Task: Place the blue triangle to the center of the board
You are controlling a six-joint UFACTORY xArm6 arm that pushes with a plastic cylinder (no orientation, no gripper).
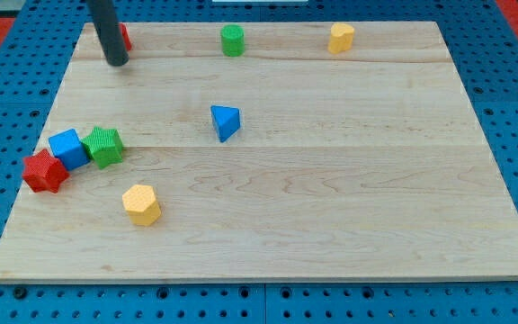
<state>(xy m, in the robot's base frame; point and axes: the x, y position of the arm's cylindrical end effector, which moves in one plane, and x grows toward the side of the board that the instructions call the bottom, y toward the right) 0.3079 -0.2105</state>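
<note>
The blue triangle (226,122) lies on the wooden board (331,180), a little left of the board's middle and slightly toward the view's top. My tip (117,62) stands near the board's top-left corner, far up and to the left of the blue triangle, not touching it. A red block (124,38) sits just behind the rod and is mostly hidden by it.
A green cylinder (232,40) and a yellow block (341,38) sit along the top edge. At the left edge a red star (44,172), a blue cube (67,148) and a green block (105,147) cluster together. A yellow hexagon (141,204) lies at lower left.
</note>
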